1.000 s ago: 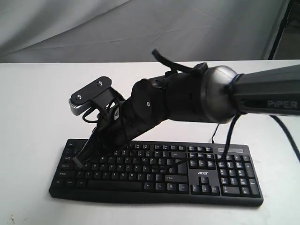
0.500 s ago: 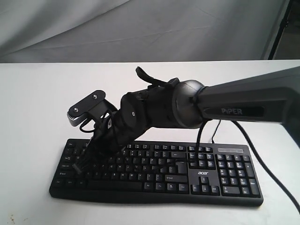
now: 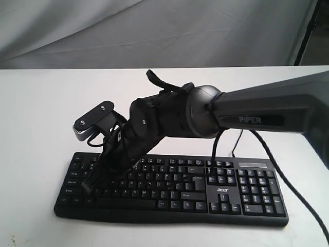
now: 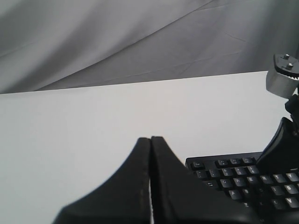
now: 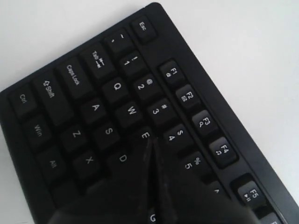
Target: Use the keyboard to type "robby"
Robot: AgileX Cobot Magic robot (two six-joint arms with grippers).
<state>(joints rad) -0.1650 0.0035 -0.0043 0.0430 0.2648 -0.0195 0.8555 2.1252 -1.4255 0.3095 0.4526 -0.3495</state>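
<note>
— Where does the keyboard (image 3: 216, 193) lie?
— On the table (image 3: 41, 103). The right gripper (image 5: 150, 144) is over its left part, tip by the E key (image 5: 145, 135); the left gripper (image 4: 150, 140) is off its left end.
</note>
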